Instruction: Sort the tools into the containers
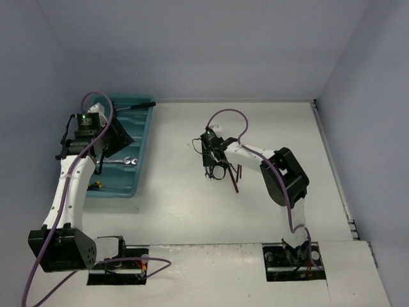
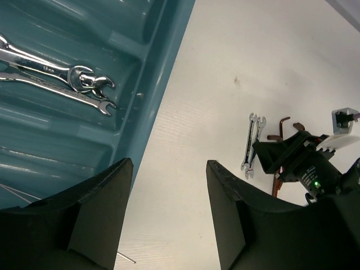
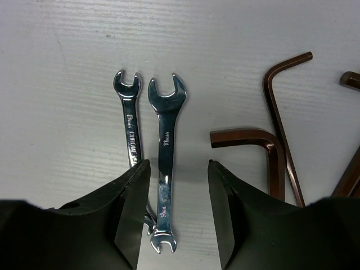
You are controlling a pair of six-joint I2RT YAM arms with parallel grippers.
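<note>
Two silver wrenches lie side by side on the white table, a smaller one (image 3: 129, 124) and a larger one (image 3: 165, 152). My right gripper (image 3: 179, 214) is open and low over them. Its fingers straddle the larger wrench's shaft, with gaps on both sides. Reddish-brown bent tools (image 3: 270, 146) lie just right of it. In the top view the right gripper (image 1: 214, 167) is at mid-table. My left gripper (image 2: 169, 191) is open and empty, hanging over the right edge of the teal tray (image 2: 160, 67). Three wrenches (image 2: 84, 81) rest in one tray compartment.
The tray (image 1: 142, 153) lies at the far left, with a black-handled tool (image 1: 134, 105) in its far compartment and a yellow-handled tool (image 1: 96, 185) near its front. Grey walls close off the back and both sides.
</note>
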